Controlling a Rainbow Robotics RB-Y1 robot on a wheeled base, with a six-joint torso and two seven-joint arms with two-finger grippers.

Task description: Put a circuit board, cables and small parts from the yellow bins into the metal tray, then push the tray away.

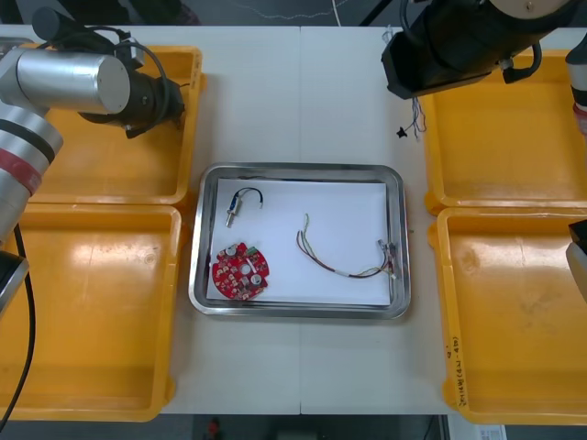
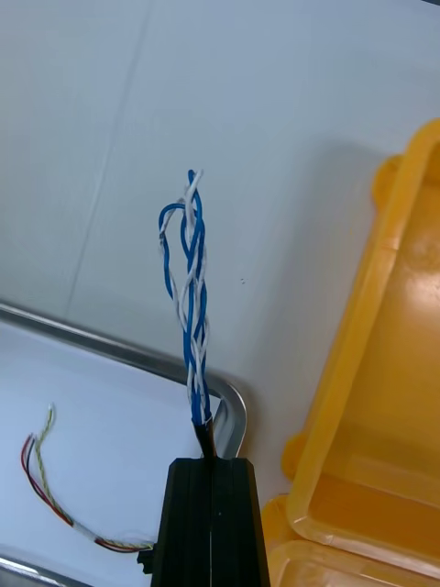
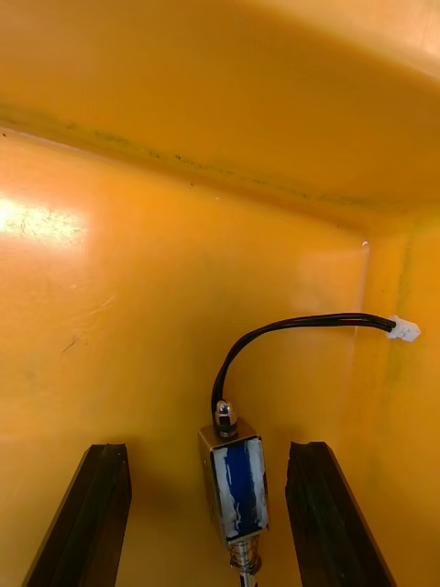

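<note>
The metal tray (image 1: 299, 170) sits in the middle of the table (image 1: 303, 82), white inside, with yellow bins at both sides. A round red circuit board (image 1: 240, 270) lies by the tray's near left corner. A small metal part (image 1: 234, 215) on a short dark lead lies by its far left corner. A red and yellow cable (image 1: 344, 254) curls across its right half, one end close to the right rim.

The right pincer (image 2: 209, 466) hangs above the table just beyond the tray's far right corner, between the tray and the far right bin (image 2: 367, 385). Its fingers are pressed together on the middle of a twisted blue and white cable (image 2: 191, 293). The cable sticks straight out past the fingertips, clear of the table and doubled back on itself at one end. In the front view it shows as a thin tuft (image 1: 413, 124) under the right arm, beside the tray's far right corner.

The left pincer (image 3: 209, 451) is down inside the far left bin (image 1: 119, 174), which stands left of the tray's far corner. Its fingers (image 3: 92, 500) are spread wide and hold nothing. Between them, touching neither, a second small metal part (image 3: 236, 486) with a blue-wrapped body lies on the bin floor. A black cable (image 3: 284, 326) arches from its top to a white plug (image 3: 401, 328) near the bin wall.
</note>
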